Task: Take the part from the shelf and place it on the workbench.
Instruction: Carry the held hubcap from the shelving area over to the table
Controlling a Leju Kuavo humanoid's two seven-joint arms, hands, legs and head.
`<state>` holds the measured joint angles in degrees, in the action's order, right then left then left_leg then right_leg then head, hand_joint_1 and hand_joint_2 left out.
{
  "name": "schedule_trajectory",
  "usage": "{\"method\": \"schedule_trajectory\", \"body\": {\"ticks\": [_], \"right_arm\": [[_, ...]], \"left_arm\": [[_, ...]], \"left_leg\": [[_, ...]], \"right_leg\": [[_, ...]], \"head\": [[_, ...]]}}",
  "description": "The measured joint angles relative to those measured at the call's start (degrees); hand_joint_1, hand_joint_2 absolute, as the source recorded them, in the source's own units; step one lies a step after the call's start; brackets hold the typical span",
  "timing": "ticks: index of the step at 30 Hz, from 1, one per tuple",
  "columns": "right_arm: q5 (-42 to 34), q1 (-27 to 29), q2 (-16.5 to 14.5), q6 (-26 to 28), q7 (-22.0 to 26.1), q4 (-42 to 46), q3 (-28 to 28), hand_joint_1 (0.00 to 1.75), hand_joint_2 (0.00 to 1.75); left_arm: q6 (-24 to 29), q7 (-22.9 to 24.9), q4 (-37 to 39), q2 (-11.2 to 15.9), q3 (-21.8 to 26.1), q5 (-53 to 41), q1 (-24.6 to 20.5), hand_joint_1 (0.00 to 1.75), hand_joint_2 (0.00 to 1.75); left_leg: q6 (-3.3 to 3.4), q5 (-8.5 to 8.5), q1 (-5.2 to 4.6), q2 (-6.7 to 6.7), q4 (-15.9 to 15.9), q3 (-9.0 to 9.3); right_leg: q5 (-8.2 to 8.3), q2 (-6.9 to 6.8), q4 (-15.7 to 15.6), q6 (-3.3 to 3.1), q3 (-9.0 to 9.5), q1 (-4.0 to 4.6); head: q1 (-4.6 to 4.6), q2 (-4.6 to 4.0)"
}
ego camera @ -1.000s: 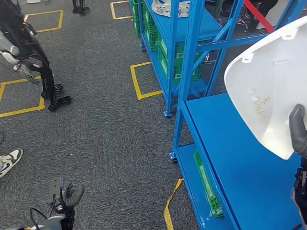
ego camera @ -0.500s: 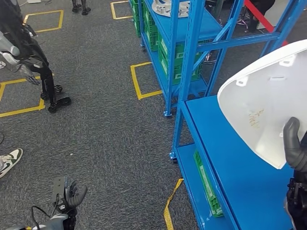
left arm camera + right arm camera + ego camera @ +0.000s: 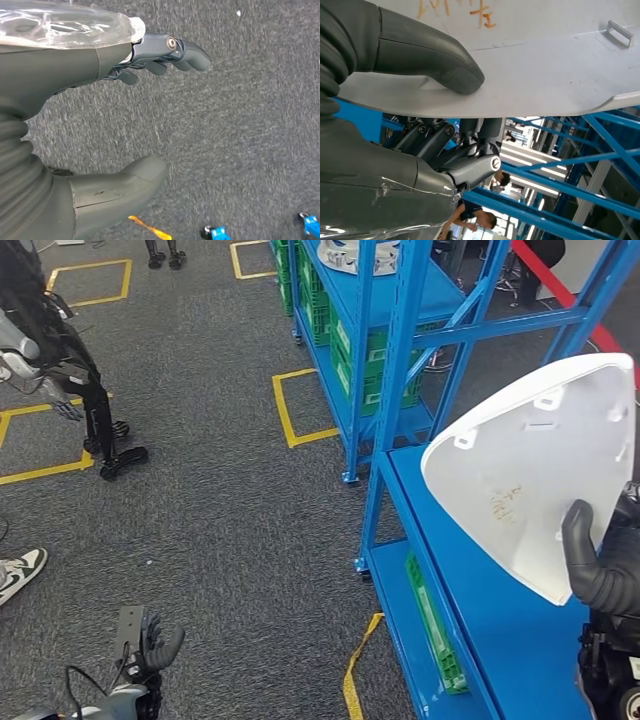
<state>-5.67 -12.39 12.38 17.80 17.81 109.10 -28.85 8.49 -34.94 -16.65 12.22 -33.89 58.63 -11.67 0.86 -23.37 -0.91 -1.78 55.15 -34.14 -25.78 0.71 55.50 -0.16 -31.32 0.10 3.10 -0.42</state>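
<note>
Right hand [image 3: 604,575] grips the large white moulded plastic panel [image 3: 528,480] by its near edge, thumb on the face, the panel fanning toward ten o'clock above the blue metal shelf [image 3: 483,570]; left hand [image 3: 155,650], fingers apart and holding nothing, hangs over the carpet.

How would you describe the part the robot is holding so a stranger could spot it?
Start at the blue shelving on the right. Above its lower blue deck, the right hand holds a white panel. It is broad, smooth and roughly triangular, with faint orange writing.
</note>
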Motion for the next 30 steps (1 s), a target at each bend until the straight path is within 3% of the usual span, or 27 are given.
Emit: {"method": "schedule_trajectory", "body": {"ticks": [2, 4, 7, 8, 9, 10, 12, 14, 17, 19, 21, 23, 24, 25, 26, 28, 30], "right_arm": [[0.29, 0.07, -0.17, -0.29, -0.02, 0.13, -0.11, 1.75, 1.75], [0.46, 0.13, -0.25, -0.49, -0.02, 0.38, -0.20, 1.75, 1.75], [0.68, 0.33, -0.27, -0.98, -0.09, 0.55, -0.30, 1.75, 1.75], [0.75, 0.47, -0.27, -1.16, -0.14, 0.55, -0.33, 1.75, 1.75], [0.81, 0.60, -0.27, -1.29, -0.17, 0.55, -0.36, 1.75, 1.75], [0.87, 0.67, -0.27, -1.36, -0.17, 0.56, -0.38, 1.75, 1.75], [0.97, 0.69, -0.27, -1.45, -0.19, 0.61, -0.39, 1.75, 1.75], [1.05, 0.71, -0.28, -1.56, -0.21, 0.69, -0.42, 1.75, 1.75], [1.14, 0.78, -0.30, -1.65, -0.26, 0.81, -0.43, 1.75, 1.75], [1.29, 0.78, -0.44, -1.74, -0.29, 0.89, -0.42, 1.75, 1.75], [1.44, 0.81, -0.61, -1.84, -0.34, 0.96, -0.35, 1.75, 1.75], [1.51, 0.94, -0.65, -1.93, -0.42, 0.97, -0.31, 1.75, 1.75], [1.54, 1.03, -0.66, -1.98, -0.46, 0.97, -0.30, 1.75, 1.75], [1.58, 1.09, -0.67, -2.02, -0.48, 0.97, -0.31, 1.75, 1.75], [1.62, 1.13, -0.70, -2.05, -0.50, 0.96, -0.30, 1.75, 1.75], [1.74, 1.12, -0.76, -2.15, -0.52, 0.96, -0.27, 1.75, 1.75], [2.02, 1.11, -0.79, -2.33, -0.61, 0.95, -0.20, 1.75, 1.75]], "left_arm": [[-0.86, 0.07, -0.02, -0.02, -0.01, 0.10, 0.02, 0.00, 1.75], [-1.52, 0.22, -0.05, -0.07, -0.02, 0.32, 0.05, 0.00, 1.75], [-2.62, 0.50, -0.07, -0.14, -0.03, 0.86, 0.10, 0.00, 1.75], [-2.85, 0.53, -0.07, -0.19, -0.03, 0.92, 0.13, 0.00, 1.75], [-2.97, 0.53, -0.07, -0.24, -0.03, 0.91, 0.18, 0.00, 1.75], [-3.00, 0.52, -0.07, -0.28, -0.03, 0.88, 0.22, 0.00, 1.75], [-3.03, 0.51, -0.07, -0.39, -0.03, 0.80, 0.26, 0.00, 1.75], [-3.06, 0.49, -0.07, -0.42, -0.03, 0.75, 0.17, 0.00, 1.75], [-3.10, 0.46, -0.07, -0.40, -0.03, 0.73, 0.20, 0.00, 1.75], [-3.18, 0.47, -0.07, -0.40, -0.04, 0.65, 0.21, 0.00, 1.75], [-3.30, 0.47, -0.07, -0.45, -0.05, 0.57, 0.05, 0.00, 1.75], [-3.40, 0.47, -0.07, -0.54, -0.05, 0.56, 0.02, 0.00, 1.75], [-3.43, 0.47, -0.07, -0.58, -0.05, 0.55, 0.09, 0.00, 1.75], [-3.47, 0.48, -0.07, -0.62, -0.05, 0.55, 0.15, 0.00, 1.75], [-3.48, 0.48, -0.07, -0.62, -0.05, 0.54, 0.18, 0.00, 1.75], [-3.51, 0.49, -0.07, -0.61, -0.05, 0.45, 0.10, 0.00, 1.75], [-3.51, 0.49, -0.07, -0.62, -0.05, 0.33, -0.05, 0.00, 1.75]], "left_leg": [[0.30, 0.05, 0.10, 0.03, -0.33, 0.21], [0.65, 0.19, 0.51, 0.10, -1.08, 0.96], [0.99, 0.04, 0.76, 0.15, -1.48, 1.78], [0.98, -0.04, 0.77, 0.10, -1.47, 1.85], [0.90, -0.13, 0.80, 0.02, -1.45, 1.94], [0.76, -0.25, 0.86, -0.12, -1.43, 2.07], [0.28, -0.59, 1.03, -0.47, -1.32, 2.49], [-0.36, -0.85, 1.02, -0.79, -1.07, 2.50], [-1.38, -0.76, 1.18, -1.14, -1.06, 2.13], [-2.00, -1.67, 1.39, -0.49, 0.22, 1.67], [-2.49, -4.72, 1.47, 0.61, 6.11, -1.16], [-2.82, -7.90, 1.48, 1.04, 14.23, -5.50], [-2.89, -8.24, 1.49, 1.11, 16.48, -6.84], [-2.89, -7.49, 1.49, 1.17, 16.48, -7.08], [-2.83, -5.72, 1.49, 1.29, 14.02, -6.04], [-2.59, -1.77, 1.42, 2.01, 5.38, -1.84], [-2.06, -0.17, 1.20, 2.53, -0.02, 0.77]], "right_leg": [[-0.16, -0.01, -0.02, 0.30, 0.01, -0.05], [-1.37, -0.08, 1.66, 0.72, -0.58, 0.00], [-6.23, -0.21, 12.03, 1.30, -5.29, -0.33], [-7.30, -0.23, 15.42, 1.47, -7.10, -0.53], [-7.34, -0.26, 16.99, 1.61, -8.09, -0.72], [-6.18, -0.28, 16.08, 1.72, -7.87, -0.88], [-1.93, -0.09, 8.47, 1.92, -4.44, -1.22], [0.39, 0.61, 1.63, 1.87, -1.01, -1.30], [0.52, 0.87, 0.01, 0.92, 0.02, -0.96], [0.74, 0.50, -0.46, 0.17, 0.31, -0.92], [0.82, -0.08, -0.81, -0.38, 0.55, -0.94], [0.72, -0.64, -0.82, -0.66, 0.55, -0.82], [0.66, -0.88, -0.82, -0.71, 0.57, -0.77], [0.59, -1.08, -0.81, -0.73, 0.63, -0.74], [0.50, -1.26, -0.79, -0.70, 0.75, -0.73], [0.19, -1.56, -0.70, -0.39, 1.01, -0.59], [-0.14, -1.77, -0.62, 0.12, 1.13, -0.33]], "head": [[0.02, 0.00], [-0.12, 0.00], [-0.50, 0.00], [-0.54, 0.00], [-0.55, 0.00], [-0.54, 0.00], [-0.56, 0.00], [-0.63, 0.00], [-0.58, 0.00], [-0.49, 0.00], [-0.24, 0.00], [-0.03, 0.00], [0.01, 0.00], [0.05, 0.00], [0.10, 0.00], [0.23, 0.00], [0.29, 0.00]]}}
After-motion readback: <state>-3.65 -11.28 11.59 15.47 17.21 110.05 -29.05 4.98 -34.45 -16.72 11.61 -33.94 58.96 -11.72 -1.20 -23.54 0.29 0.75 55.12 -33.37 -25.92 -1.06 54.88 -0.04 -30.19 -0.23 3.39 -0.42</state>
